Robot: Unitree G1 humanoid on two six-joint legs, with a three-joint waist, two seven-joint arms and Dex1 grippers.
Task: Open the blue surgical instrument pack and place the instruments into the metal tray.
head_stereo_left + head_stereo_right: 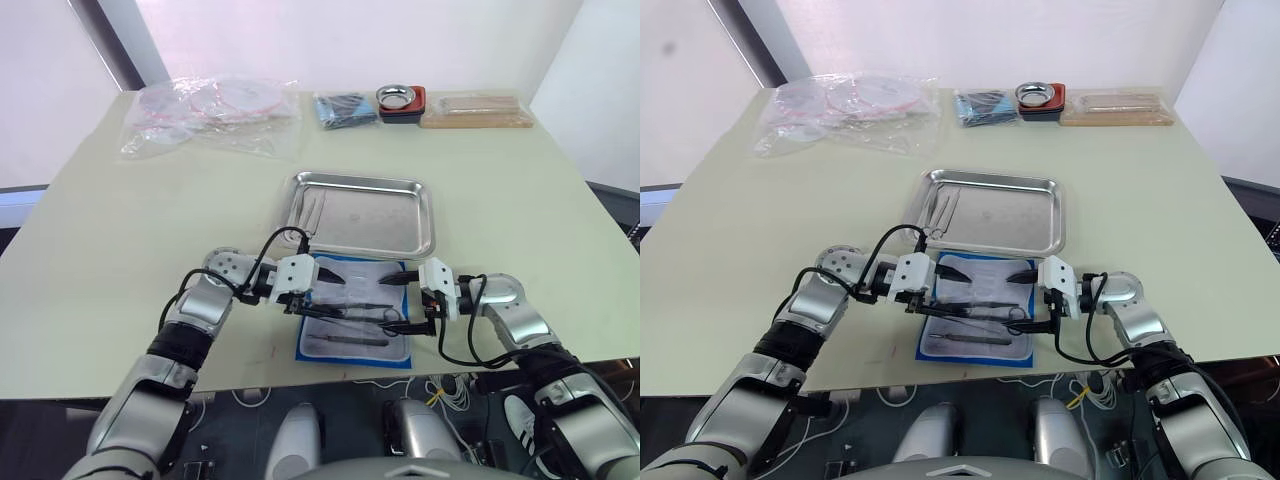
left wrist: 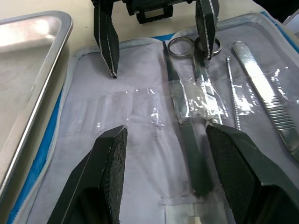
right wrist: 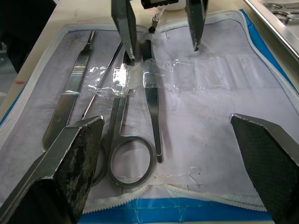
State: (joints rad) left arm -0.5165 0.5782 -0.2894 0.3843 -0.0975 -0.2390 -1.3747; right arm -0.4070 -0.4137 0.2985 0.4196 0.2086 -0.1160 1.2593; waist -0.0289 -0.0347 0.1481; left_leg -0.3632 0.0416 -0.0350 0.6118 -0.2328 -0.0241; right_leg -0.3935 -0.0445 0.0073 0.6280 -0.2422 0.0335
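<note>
My blue surgical instrument pack [image 1: 354, 322] lies unzipped and flat at lower centre of the head view, just below the metal tray [image 1: 362, 212], which already holds slim tools [image 1: 315, 208] at its left end. My left claw [image 1: 312, 283] and right claw [image 1: 400, 299] face each other over the pack, the left partly open, the right spread wide, both gripping nothing. Ring-handled scissors [image 3: 125, 140], a probe [image 3: 100, 93] and forceps [image 3: 70, 100] sit under clear plastic straps. Unloading is under way, I judge; next I must close my left claw on the near end of the forceps, slide them free of the strap and carry them up to the tray
</note>
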